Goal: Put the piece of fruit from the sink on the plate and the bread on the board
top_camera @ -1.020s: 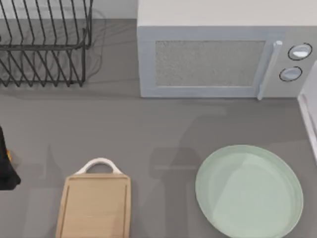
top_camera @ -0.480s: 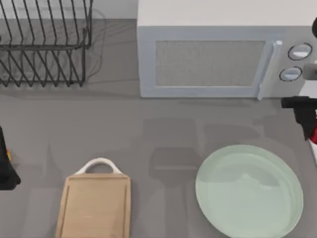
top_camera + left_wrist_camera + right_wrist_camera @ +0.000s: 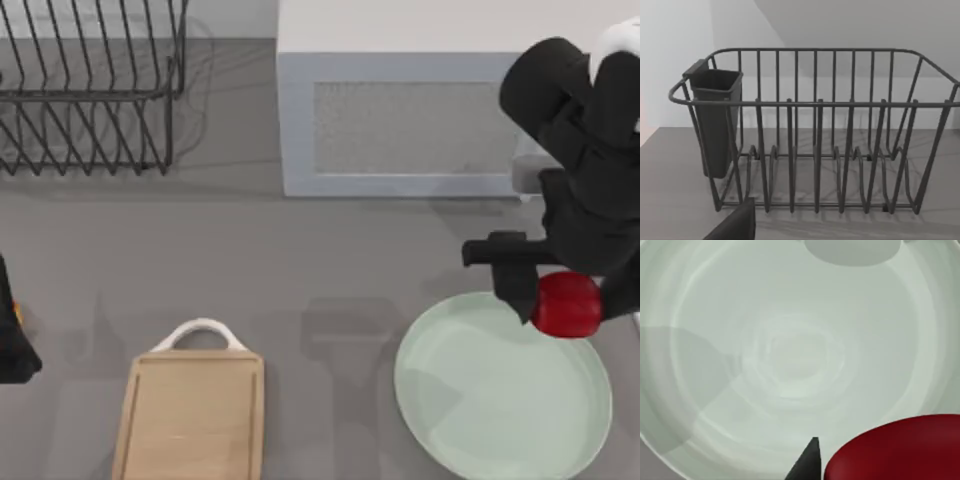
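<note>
Since half a sec ago, right arm has swung in from the table's right edge; it now covers the microwave (image 3: 400, 120) controls and handle, and hangs over the far right rim of the plate (image 3: 480, 400). Shadow on the grey counter (image 3: 250, 260) has shifted w/ it.

Right gripper (image 3: 560, 300): clenched on the piece of fruit (image 3: 567, 304), glossy red, rounded. In top view the fruit sits over the plate's upper right rim, dark finger (image 3: 515, 285) pressed against its left side. Can't tell height above plate from top view. Right wrist view: red fruit (image 3: 895, 450) close to cam, one dark fingertip (image 3: 807, 462) beside it, pale mint plate (image 3: 790, 340) below w/ shallow raised rim; fruit not resting on plate surface as far as visible.

Left arm: parked at table's left edge, dark body (image 3: 12, 340) partly in shot. Left gripper state: cannot tell. Left wrist view faces the black wire dish rack (image 3: 815, 135) w/ a dark cutlery cup (image 3: 715, 125) hung on one end.

Board (image 3: 190, 420): light wood, white loop handle (image 3: 198, 333) toward the back, near the front edge left of centre, well apart from the plate. Nothing on it.

Dish rack (image 3: 90, 90) at back left, microwave beside it at back right.
</note>
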### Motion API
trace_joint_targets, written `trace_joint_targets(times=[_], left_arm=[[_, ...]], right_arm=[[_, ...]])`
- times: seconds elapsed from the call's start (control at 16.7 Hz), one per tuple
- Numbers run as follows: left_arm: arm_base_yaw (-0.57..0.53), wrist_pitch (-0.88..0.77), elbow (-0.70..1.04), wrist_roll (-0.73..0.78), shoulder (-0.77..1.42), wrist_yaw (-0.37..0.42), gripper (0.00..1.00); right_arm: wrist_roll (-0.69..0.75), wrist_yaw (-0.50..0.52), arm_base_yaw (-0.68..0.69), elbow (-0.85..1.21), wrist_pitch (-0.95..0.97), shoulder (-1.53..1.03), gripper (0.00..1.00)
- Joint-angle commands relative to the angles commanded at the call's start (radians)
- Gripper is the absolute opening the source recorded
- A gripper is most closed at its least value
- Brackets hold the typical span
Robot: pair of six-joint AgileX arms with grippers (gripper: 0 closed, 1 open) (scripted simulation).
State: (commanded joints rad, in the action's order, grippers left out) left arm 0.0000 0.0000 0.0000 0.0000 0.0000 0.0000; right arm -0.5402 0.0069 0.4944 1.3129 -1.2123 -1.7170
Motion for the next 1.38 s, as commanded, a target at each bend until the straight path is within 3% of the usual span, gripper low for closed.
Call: trace_joint_targets(times=[0.24,0.6,1.38], left_arm=[[0.000,0.000,0.000,0.000,0.000,0.000,1.00],[0.000,0.000,0.000,0.000,0.000,0.000,1.00],[0.000,0.000,0.000,0.000,0.000,0.000,1.00]], right_arm=[[-0.064,-0.006,0.095,-0.002,0.012,0.031,0.00],[-0.069,-0.007,0.103,-0.001,0.014,0.033,0.00],[-0.069,-0.007,0.103,-0.001,0.014,0.033,0.98]])
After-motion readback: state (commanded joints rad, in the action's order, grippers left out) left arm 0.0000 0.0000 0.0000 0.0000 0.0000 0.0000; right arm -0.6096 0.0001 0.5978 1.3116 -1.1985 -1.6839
